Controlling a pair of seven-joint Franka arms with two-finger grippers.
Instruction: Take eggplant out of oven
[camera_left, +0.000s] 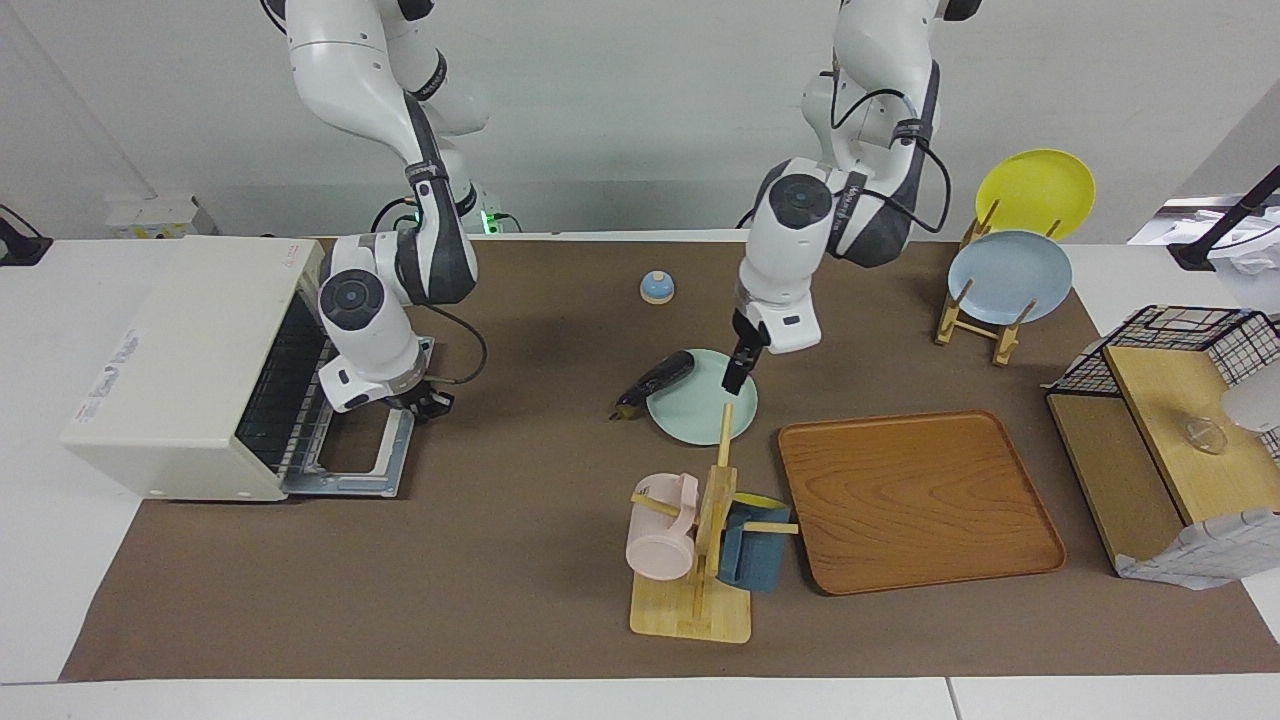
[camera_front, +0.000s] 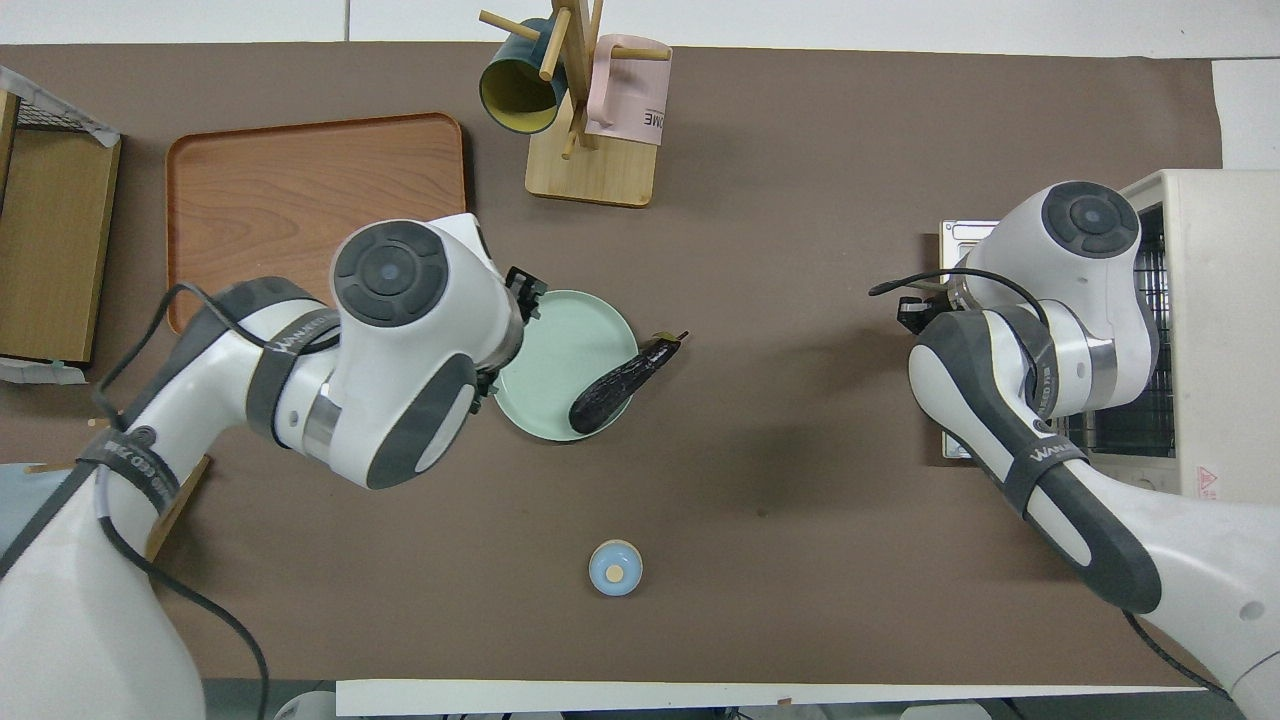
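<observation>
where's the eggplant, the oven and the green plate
eggplant (camera_left: 662, 378), facing view, middle of its dark body
oven (camera_left: 175, 345), facing view, its off-white top
green plate (camera_front: 560, 375), overhead view, bare middle

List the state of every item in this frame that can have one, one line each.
oven: door down, open, rack bare
eggplant: out, lying across the pale green plate's rim
pale green plate: flat on the mat
left gripper: jaws open, empty, over the plate
right gripper: jaws shut, empty, at the oven door's edge
pink mug: hung on the mug stand
wooden tray: bare
</observation>
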